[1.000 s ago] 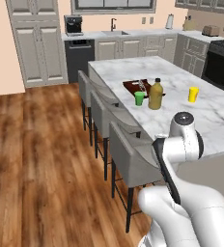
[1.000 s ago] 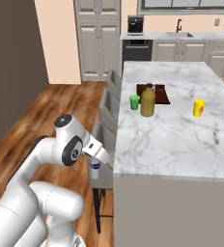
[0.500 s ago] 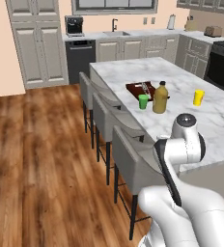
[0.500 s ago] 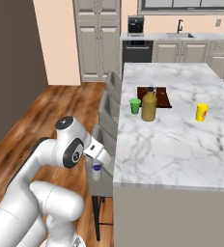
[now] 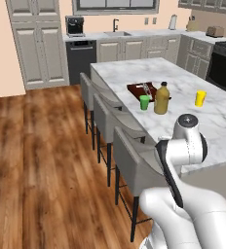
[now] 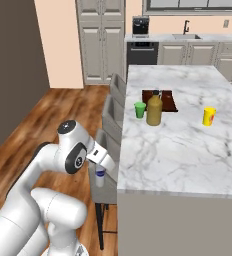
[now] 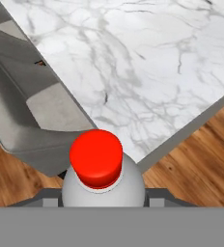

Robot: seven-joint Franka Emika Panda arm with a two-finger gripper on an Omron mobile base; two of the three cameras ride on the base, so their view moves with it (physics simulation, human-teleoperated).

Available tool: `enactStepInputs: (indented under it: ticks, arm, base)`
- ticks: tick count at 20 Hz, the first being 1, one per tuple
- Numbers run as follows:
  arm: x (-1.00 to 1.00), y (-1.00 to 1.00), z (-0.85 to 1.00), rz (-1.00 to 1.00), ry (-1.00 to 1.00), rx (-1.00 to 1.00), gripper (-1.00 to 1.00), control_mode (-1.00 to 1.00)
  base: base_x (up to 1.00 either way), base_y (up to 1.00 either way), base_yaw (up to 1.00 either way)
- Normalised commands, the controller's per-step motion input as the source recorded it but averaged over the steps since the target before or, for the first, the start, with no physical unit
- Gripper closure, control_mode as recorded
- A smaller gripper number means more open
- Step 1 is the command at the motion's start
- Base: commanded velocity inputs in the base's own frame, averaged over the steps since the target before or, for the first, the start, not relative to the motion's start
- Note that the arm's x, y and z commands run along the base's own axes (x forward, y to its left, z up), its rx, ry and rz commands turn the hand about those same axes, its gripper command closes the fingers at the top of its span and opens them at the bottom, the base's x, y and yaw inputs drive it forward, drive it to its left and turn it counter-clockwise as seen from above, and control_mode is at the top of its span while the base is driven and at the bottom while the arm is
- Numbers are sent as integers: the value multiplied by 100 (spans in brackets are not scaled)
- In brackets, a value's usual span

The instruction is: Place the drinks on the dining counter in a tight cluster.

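My gripper (image 6: 100,170) is shut on a small pale bottle (image 6: 100,177) with a red cap (image 7: 96,157). It holds the bottle upright beside the near corner of the dining counter (image 6: 188,145), over a stool. In the hand view the bottle (image 7: 103,185) sits at the bottom, with the marble counter (image 7: 133,53) beyond it. A squat yellow juice bottle (image 5: 160,98) (image 6: 154,109) with a black cap stands on the counter, well beyond the gripper.
A green cup (image 5: 144,102) (image 6: 139,110) and a brown tray (image 5: 143,90) (image 6: 165,99) sit next to the juice bottle. A yellow cup (image 5: 199,98) (image 6: 208,116) stands further right. Grey stools (image 5: 134,160) (image 6: 113,107) (image 7: 27,111) line the counter's side.
Both base views have shifted slightly, so the base has crept along the counter. The gripper keeps its hold on the small bottle.
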Motion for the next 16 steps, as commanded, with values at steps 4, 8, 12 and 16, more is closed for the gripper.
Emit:
enactStepInputs:
  ticks: [4,8,12,16]
  arm:
    - [0,0,4,0,-2,-1,100,-100]
    - [6,0,30,0,-8,-1,100,-100]
    - [16,-1,37,-1,-6,-2,100,-100]
    - [42,-11,22,0,-13,-1,100,-100]
  base:
    - [0,0,0]
    - [0,0,0]
    - [0,0,0]
    - [0,0,0]
